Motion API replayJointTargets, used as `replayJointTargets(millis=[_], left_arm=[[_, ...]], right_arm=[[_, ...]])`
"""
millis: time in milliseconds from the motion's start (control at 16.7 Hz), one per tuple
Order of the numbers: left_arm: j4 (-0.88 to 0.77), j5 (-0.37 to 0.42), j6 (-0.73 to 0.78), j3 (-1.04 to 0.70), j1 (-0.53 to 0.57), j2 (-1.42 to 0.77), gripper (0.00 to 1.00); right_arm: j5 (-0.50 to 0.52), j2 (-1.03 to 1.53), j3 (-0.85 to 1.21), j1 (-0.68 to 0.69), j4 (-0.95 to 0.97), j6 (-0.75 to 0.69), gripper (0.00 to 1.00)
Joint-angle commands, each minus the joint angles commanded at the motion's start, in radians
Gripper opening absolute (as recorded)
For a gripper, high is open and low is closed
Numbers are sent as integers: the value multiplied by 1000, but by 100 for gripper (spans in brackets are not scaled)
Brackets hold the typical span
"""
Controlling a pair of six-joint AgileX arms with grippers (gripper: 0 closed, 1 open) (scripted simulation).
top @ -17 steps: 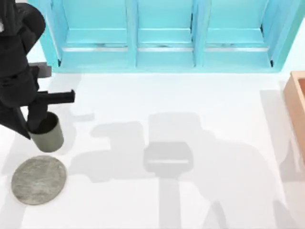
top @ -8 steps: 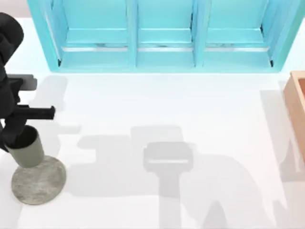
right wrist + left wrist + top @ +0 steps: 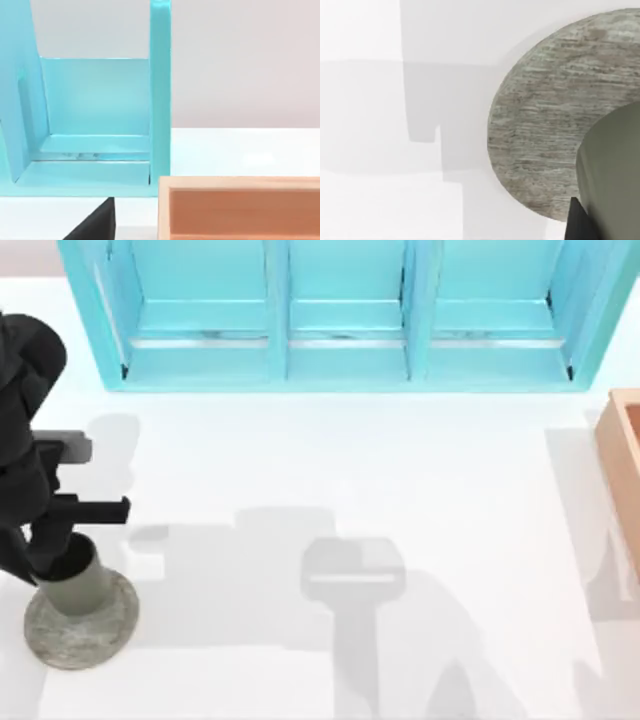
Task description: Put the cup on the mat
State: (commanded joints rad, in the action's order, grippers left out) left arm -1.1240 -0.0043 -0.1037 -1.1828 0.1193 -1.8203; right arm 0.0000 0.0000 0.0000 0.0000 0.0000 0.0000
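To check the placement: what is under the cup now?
The cup is over the round stone-textured mat, held by the left pincer. Whether its base touches the mat is hidden.

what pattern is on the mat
Mottled grey, stone-like streaks on the mat; the left wrist view shows it best.

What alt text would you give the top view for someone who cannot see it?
The left gripper holds the olive-grey cup over the round stone-textured mat at the white table's left edge. A turquoise shelf unit spans the far side, and an orange box sits at the right edge.
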Motion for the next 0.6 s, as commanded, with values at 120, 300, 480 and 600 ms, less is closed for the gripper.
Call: replayJointTargets(millis=[120,300,480,600], left_arm=[[56,1,-5,47,4,-11,0],[73,2,-8,63,7,-19,0],[73,2,-8,63,7,-19,8],[73,2,-8,63,7,-19,23]], right_arm=[[0,0,0,0,0,0,100],[0,0,0,0,0,0,100],[0,0,0,0,0,0,100],[0,0,0,0,0,0,100]])
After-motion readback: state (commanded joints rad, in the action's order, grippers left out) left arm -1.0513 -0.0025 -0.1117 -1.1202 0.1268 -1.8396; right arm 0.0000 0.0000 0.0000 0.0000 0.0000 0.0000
